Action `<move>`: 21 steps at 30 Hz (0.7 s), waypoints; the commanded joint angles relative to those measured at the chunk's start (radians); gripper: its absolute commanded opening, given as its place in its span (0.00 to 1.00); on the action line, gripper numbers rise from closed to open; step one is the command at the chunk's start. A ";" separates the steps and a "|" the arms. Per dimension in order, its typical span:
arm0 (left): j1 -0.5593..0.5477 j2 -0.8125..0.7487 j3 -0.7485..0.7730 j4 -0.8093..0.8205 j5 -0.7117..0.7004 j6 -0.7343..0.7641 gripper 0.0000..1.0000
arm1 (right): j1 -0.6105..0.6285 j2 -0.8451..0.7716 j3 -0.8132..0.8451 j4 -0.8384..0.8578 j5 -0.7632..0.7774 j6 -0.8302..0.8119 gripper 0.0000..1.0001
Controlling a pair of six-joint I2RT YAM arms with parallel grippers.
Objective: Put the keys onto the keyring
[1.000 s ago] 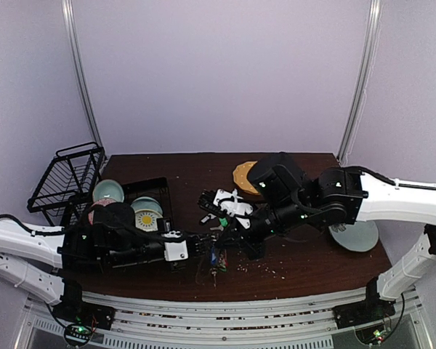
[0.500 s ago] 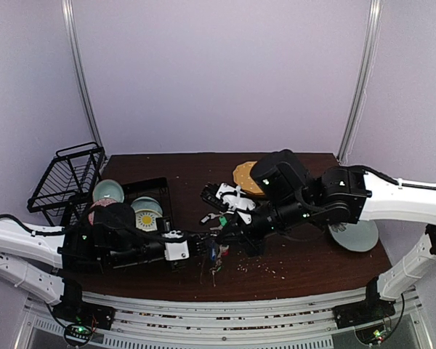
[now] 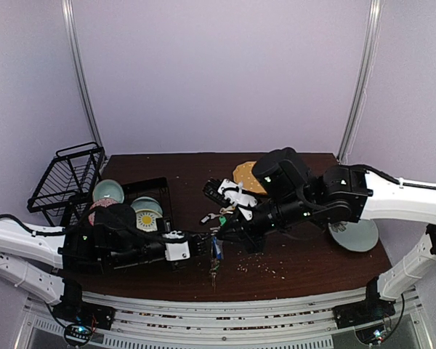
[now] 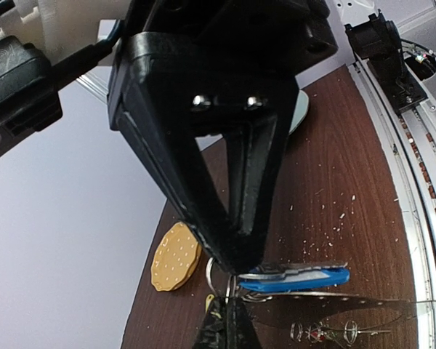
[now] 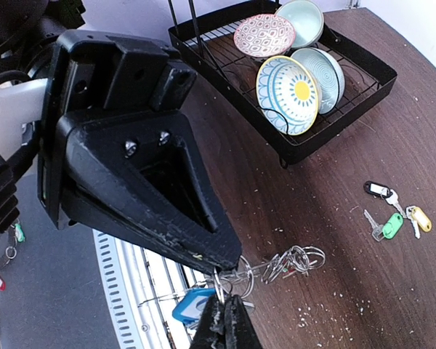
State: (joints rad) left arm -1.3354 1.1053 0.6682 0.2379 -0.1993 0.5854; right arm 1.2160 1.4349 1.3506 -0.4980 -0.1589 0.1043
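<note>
At lower centre of both wrist views, our left claw (image 4: pixel 231 285) and right claw (image 5: pixel 224 283) pinch tight on the keyring (image 4: pixel 349 296). We fear opposing pulls could twist it free, dropping the blue-tagged key (image 4: pixel 305 278) onto the worktop (image 4: pixel 349 182).

Blue-tagged key (image 4: pixel 312 279) partly behind left tool (image 4: pixel 231 285)

The blue-tagged key (image 4: pixel 305 277) hangs clear of the table (image 5: pixel 334 240), its silver blade lying along the tag. It is just beside the keyring (image 4: pixel 334 296), a thin grey ring seen edge-on, though whether the key is threaded onto it is hard to tell. A black-tagged key (image 5: pixel 378 189), a green-tagged key (image 5: pixel 389 225) and a yellow-tagged key (image 5: pixel 420 217) lie close together on the dark wood, apart from the ring.
</note>
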 commanded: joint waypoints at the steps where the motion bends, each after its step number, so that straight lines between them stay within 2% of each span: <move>1: -0.013 -0.031 0.006 0.112 0.029 -0.017 0.00 | -0.013 -0.012 -0.027 0.006 0.102 0.003 0.00; 12: -0.013 -0.052 -0.003 0.107 0.079 -0.060 0.00 | -0.015 -0.030 -0.043 0.025 0.112 0.011 0.00; 21: -0.013 -0.022 0.020 0.081 0.053 -0.067 0.00 | -0.007 -0.032 -0.039 0.079 0.004 -0.025 0.00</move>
State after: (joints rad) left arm -1.3354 1.0840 0.6655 0.2390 -0.1871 0.5346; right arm 1.2152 1.4166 1.3064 -0.4702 -0.1390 0.0986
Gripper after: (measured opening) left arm 0.004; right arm 0.015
